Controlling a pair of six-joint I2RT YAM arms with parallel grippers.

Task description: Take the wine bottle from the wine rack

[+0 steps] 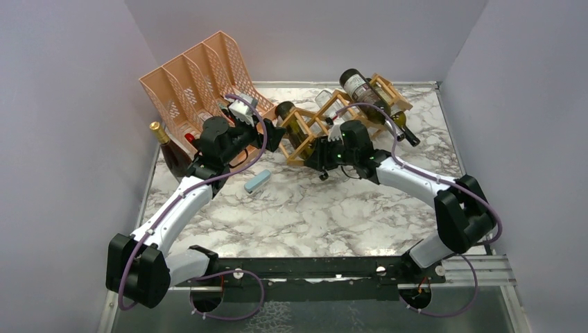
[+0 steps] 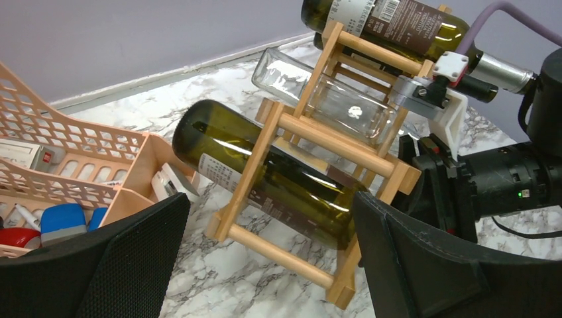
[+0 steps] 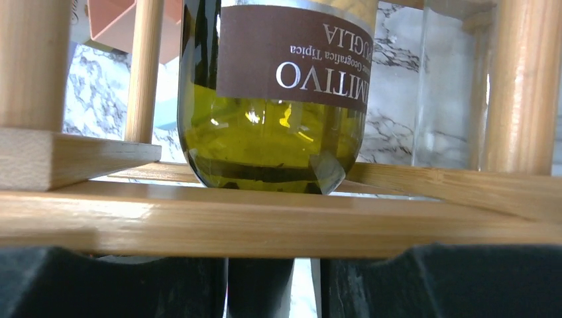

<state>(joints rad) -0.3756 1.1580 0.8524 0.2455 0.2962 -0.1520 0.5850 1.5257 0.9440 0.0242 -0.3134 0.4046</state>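
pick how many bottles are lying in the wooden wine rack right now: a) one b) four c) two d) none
b: the left wrist view shows four in the wine rack: a dark green bottle lowest, a clear glass bottle in the middle and two dark bottles on top.

Right wrist view: my right gripper [image 3: 260,281] fingers cut off by bottom edge; wine rack [image 3: 278,222] slat hides where they meet the dark bottle neck between them, contact not readable. Wine bottle [image 3: 272,99] cropped at top, label text partial.
Top view: right gripper tip lost against rack [image 1: 326,128].
Left wrist view: my left gripper [image 2: 272,265] fingers cut by bottom edge; top bottle [image 2: 391,23] cropped.
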